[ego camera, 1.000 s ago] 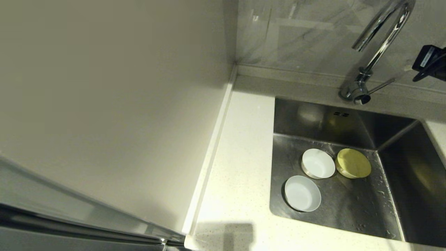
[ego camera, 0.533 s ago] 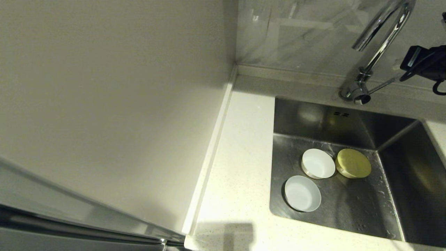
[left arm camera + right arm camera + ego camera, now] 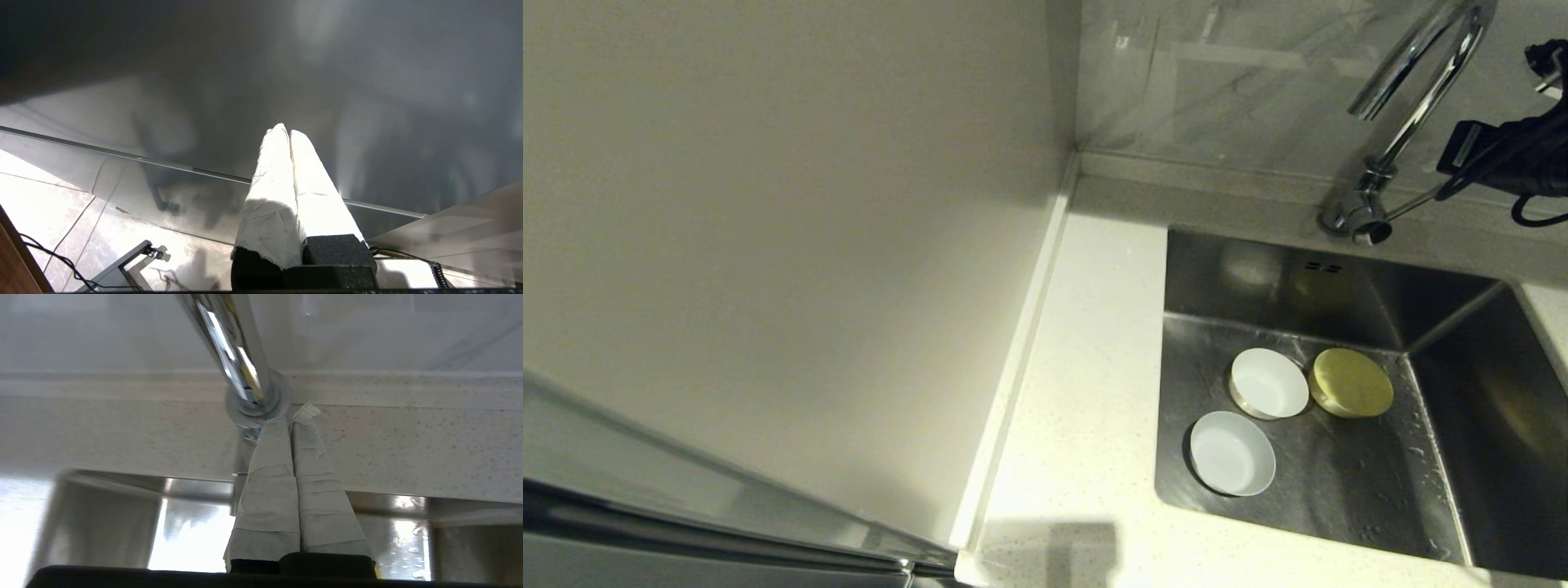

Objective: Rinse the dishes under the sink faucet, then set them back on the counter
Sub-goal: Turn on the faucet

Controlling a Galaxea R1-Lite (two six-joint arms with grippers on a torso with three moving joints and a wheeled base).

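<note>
Three bowls lie on the floor of the sink [image 3: 1347, 498]: pale blue-grey [image 3: 1232, 453] nearest the counter [image 3: 1086, 367], white [image 3: 1268, 383] behind it, and yellow [image 3: 1351, 382] beside the white one. The chrome faucet [image 3: 1413, 106] rises at the back, its thin lever [image 3: 1417, 202] pointing right. My right arm [image 3: 1503, 155] hovers just right of the faucet, above the lever's end. In the right wrist view the right gripper [image 3: 291, 421] is shut and empty, its taped tips close to the faucet base [image 3: 255, 404]. The left gripper [image 3: 288, 131] is shut and parked, out of the head view.
A plain cream wall panel [image 3: 768, 245] stands along the counter's left side behind a low raised strip [image 3: 1013, 367]. A marbled backsplash [image 3: 1217, 82] runs behind the faucet. Water drops dot the sink floor [image 3: 1421, 445]. The drain strainer is not visible.
My right arm has moved left, closer to the faucet and its lever. The three bowls have stayed where they were.
</note>
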